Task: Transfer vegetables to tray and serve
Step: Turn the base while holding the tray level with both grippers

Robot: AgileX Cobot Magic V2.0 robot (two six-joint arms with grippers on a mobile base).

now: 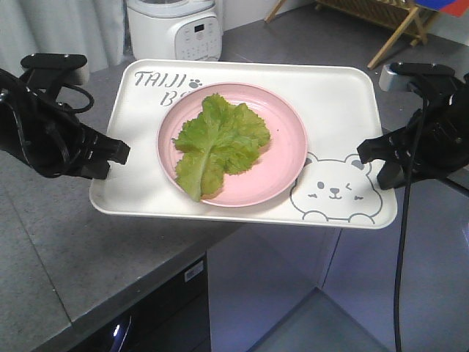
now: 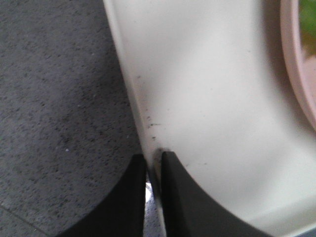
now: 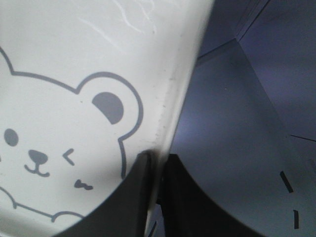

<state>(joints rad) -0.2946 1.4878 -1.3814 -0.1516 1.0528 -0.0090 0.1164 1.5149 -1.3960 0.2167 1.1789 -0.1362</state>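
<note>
Bearing one plate (image 1: 287, 147), one leaf (image 1: 220, 139): one tray (image 1: 344, 95).

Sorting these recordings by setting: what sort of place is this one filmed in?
Probably a kitchen: a grey speckled countertop, a white rice-cooker-like appliance at the back, and a lettuce leaf on a pink plate carried on a tray.

The cream-white tray (image 1: 344, 110) with grey bear drawing and "TAIJI" lettering carries a round pink plate (image 1: 289, 158). A green lettuce leaf (image 1: 220, 139) lies flat in the plate, approx. in the centre. The left gripper (image 1: 123, 152) is at the tray's left edge and the right gripper (image 1: 364, 152) at its right edge. The tray's right part reaches past the grey counter (image 1: 58, 249). A white rice cooker (image 1: 176, 28) stands behind.
</note>
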